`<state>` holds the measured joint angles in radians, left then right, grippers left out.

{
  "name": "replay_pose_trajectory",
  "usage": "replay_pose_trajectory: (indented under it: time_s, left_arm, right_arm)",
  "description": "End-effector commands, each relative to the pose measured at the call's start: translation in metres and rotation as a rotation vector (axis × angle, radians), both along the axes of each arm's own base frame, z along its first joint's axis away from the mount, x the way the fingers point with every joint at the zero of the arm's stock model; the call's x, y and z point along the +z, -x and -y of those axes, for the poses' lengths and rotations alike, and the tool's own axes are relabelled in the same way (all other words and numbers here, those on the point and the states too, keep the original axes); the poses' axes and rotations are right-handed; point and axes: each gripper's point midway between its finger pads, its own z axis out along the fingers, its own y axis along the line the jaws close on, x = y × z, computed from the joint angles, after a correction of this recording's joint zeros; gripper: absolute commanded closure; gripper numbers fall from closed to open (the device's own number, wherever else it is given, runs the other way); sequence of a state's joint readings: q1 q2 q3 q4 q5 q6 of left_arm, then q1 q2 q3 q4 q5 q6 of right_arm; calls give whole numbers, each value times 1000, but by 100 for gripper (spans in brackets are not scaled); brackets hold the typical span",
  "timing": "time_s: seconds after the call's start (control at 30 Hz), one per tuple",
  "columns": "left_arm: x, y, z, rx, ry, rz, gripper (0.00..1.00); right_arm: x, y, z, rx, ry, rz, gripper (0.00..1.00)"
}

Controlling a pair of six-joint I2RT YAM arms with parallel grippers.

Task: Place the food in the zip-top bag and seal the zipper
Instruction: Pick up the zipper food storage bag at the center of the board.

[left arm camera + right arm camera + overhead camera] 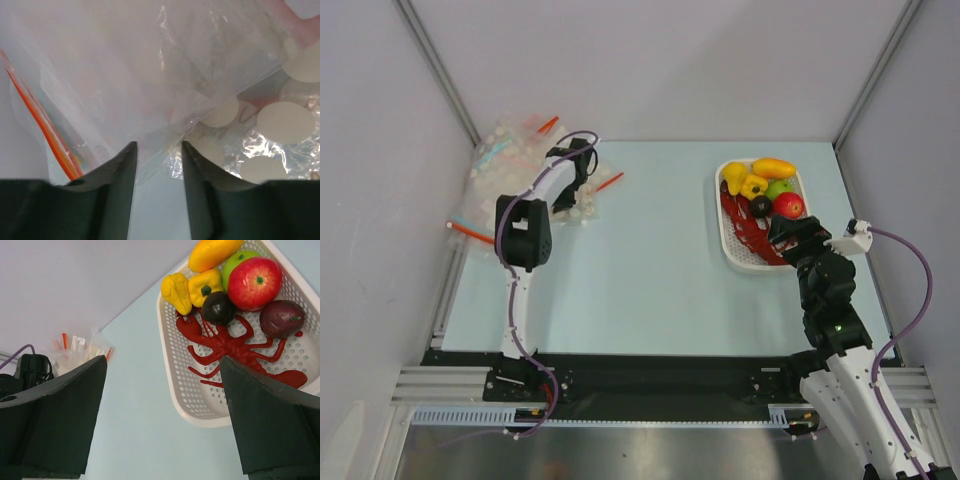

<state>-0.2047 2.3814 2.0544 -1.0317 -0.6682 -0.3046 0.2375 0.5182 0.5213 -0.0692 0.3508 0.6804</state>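
The food lies in a white basket [732, 255]: yellow pepper [205, 287], mango [212, 252], red apple [255, 282], green apple [234, 262], dark round fruit [218, 307] and red lobster [225, 345]. My right gripper [164, 360] hangs wide open and unloaded over the basket's near corner. The plain clear zip-top bag [100, 75] lies at the far left with its pinkish-red zipper [40, 120] along one side. My left gripper [159, 145] is down at the bag's edge, jaws partly apart, crinkled plastic just between the tips.
A clear bag printed with white dots [285, 120] overlaps the plain one. The pile of bags [505, 160] sits in the back left corner against the wall. A second purple fruit [281, 317] and a small yellow one [176, 290] are also in the basket.
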Motion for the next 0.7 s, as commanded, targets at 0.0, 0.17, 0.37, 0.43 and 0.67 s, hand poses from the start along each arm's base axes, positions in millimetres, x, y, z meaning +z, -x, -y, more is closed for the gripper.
replay_pose_trajectory:
  time_s: [0.0,0.17,0.37,0.43,0.67]
  left_arm:
    - [16,-5,-8,35,19,45,70]
    - [60,-3,-23,85,-48,154,100]
    - [132,4,-31,110,-46,366,100]
    - [143,8,-30,100,-26,397,100]
    - [202,19,-40,102,-45,507,99]
  right_arm:
    - [11,-1,0,1,-7,43,0]
    - [10,-2,0,3,-8,42,0]
    - [11,-2,0,2,-4,46,0]
    - [12,-1,0,2,-5,49,0]
    - [12,-1,1,0,-2,48,0]
